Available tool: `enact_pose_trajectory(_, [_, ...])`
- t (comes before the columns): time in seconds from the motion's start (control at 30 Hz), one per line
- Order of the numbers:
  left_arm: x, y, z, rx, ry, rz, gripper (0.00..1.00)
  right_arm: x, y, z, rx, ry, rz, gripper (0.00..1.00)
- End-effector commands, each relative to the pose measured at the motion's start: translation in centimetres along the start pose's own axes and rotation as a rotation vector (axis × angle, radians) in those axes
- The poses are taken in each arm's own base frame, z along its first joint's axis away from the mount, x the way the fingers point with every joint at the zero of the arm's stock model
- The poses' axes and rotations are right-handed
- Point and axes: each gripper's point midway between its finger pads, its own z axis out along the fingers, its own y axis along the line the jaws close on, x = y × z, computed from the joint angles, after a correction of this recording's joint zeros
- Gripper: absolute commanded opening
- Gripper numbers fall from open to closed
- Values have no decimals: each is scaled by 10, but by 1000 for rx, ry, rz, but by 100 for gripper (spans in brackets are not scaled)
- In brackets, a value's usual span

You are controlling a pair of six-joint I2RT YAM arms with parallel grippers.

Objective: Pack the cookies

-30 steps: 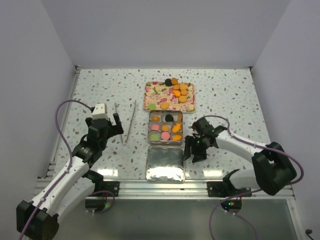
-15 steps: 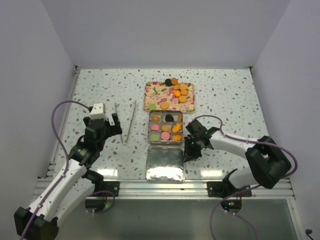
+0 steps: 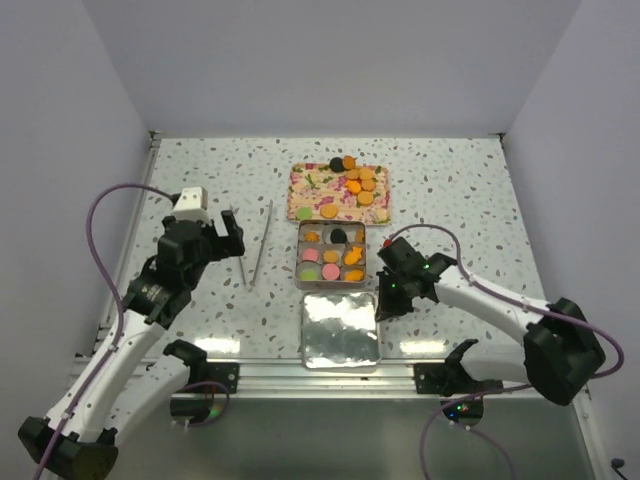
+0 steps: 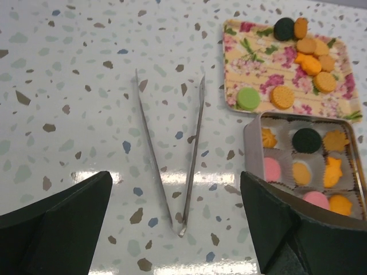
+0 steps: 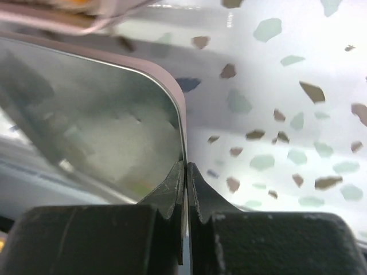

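Observation:
Several cookies [image 3: 358, 180], mostly orange with a black and a green one, lie on the floral tray [image 3: 310, 185]. More cookies [image 3: 331, 256] fill the paper cups of the open square tin [image 3: 299, 256]. The left wrist view shows the tray cookies [image 4: 312, 54] and the tin [image 4: 250, 137] too. The tin's lid [image 3: 340, 328] lies shiny side up in front of the tin. My right gripper [image 3: 384, 303] is shut on the lid's right rim [image 5: 182, 123], its fingertips [image 5: 172, 189] pinching the thin metal edge. My left gripper [image 3: 222, 238] hovers open over the table, left of the tin.
Metal tongs [image 3: 257, 245] lie on the speckled table between my left gripper and the tin, spread in a V with the joint toward me [image 4: 179, 226]. The table's near metal rail [image 3: 300, 375] runs just in front of the lid.
My right gripper has closed on the lid's right edge, and the lid has shifted a little to the right. My left arm has risen and drawn slightly back and left.

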Motion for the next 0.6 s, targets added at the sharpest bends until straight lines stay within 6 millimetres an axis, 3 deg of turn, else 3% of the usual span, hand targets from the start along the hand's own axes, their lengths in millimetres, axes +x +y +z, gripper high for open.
enact_pose_trajectory(0.0, [-41, -23, -22, 98, -32, -48, 100, -14, 10, -50, -19, -101, -45, 0])
enact_pose_trajectory(0.13, [-86, -49, -51, 245, -111, -73, 100, -26, 22, -99, -53, -206, -65, 0])
enact_pose_trajectory(0.2, [-95, -70, -62, 354, -98, -90, 100, -39, 30, -128, -54, -266, -83, 0])
enact_pose_trajectory(0.23, [-108, -84, -69, 421, -110, -96, 100, -55, 41, -152, -70, -337, -110, 0])
enact_pose_trajectory(0.27, [-112, -96, -75, 489, -108, -95, 100, -61, 43, -162, -60, -355, -119, 0])
enact_pose_trajectory(0.3, [-111, -119, -89, 635, -77, -88, 100, -70, 47, -169, -46, -369, -126, 0])
enact_pose_trajectory(0.33, [-119, -134, -95, 716, -81, -84, 100, -88, 58, -197, -60, -449, -147, 0])
enact_pose_trajectory(0.37, [-116, -151, -111, 847, -45, -65, 100, -93, 59, -208, -48, -459, -152, 0])
enact_pose_trajectory(0.43, [-123, -163, -119, 925, -44, -49, 100, -114, 64, -226, -38, -497, -161, 0])
enact_pose_trajectory(0.47, [-122, -164, -121, 942, -48, -30, 100, -123, 75, -251, -76, -547, -167, 0])
enact_pose_trajectory(0.53, [-124, -166, -125, 963, -69, -7, 100, -142, 80, -275, -108, -595, -164, 0])
enact_pose_trajectory(0.57, [-121, -169, -129, 1002, -60, 12, 100, -142, 84, -280, -137, -583, -168, 0])
